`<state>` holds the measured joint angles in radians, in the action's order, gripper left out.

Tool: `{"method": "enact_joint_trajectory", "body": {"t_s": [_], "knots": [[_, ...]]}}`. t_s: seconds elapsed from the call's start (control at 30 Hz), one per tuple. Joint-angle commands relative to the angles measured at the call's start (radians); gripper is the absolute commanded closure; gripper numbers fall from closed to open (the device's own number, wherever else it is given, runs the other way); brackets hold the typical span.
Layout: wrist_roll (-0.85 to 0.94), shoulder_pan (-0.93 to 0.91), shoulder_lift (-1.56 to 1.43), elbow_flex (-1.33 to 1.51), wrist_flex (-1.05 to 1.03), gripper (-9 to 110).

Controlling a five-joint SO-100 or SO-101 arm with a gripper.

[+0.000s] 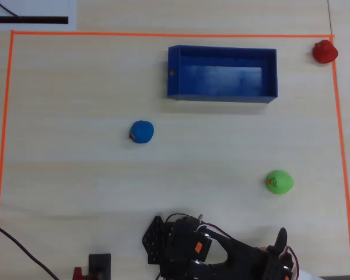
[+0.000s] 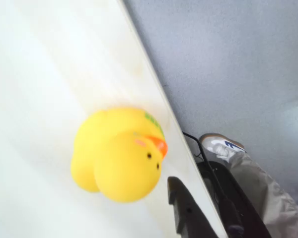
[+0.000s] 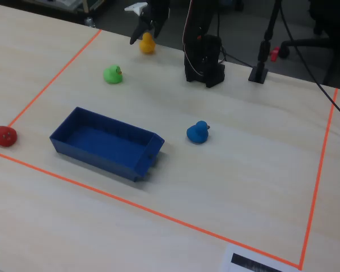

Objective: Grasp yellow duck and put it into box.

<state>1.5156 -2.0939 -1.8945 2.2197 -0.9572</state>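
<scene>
While my black two-finger gripper (image 3: 140, 35) hangs beside the small yellow rubber duck (image 2: 120, 153), jaw spread wide, nothing visibly held. Duck sits well apart from the dark-blue low-walled box (image 3: 73, 141), at table's edge. Looks light, squashy, slick; pinch the round body.

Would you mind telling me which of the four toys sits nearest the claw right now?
The yellow duck, right beside the claw at the table's far edge; the green toy, blue toy and red toy lie farther off.

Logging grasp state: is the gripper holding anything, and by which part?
No, nothing: the gripper is at the yellow duck, but no view shows a hold.
</scene>
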Motion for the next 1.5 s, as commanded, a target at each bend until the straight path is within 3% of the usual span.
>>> {"method": "enact_joint_trajectory", "body": {"t_s": [0.0, 0.87, 0.93, 1.03, 1.3, 1.47], "knots": [[0.015, -0.066, -0.072, 0.029, 0.031, 43], [0.055, -0.069, 0.146, 0.071, 0.305, 46], [0.098, -0.067, 0.158, 0.066, 0.302, 57], [0.179, -0.055, 0.169, 0.064, 0.288, 99], [0.201, -0.058, 0.169, 0.038, 0.322, 101], [0.186, -0.026, 0.178, -0.081, 0.167, 101]]}}
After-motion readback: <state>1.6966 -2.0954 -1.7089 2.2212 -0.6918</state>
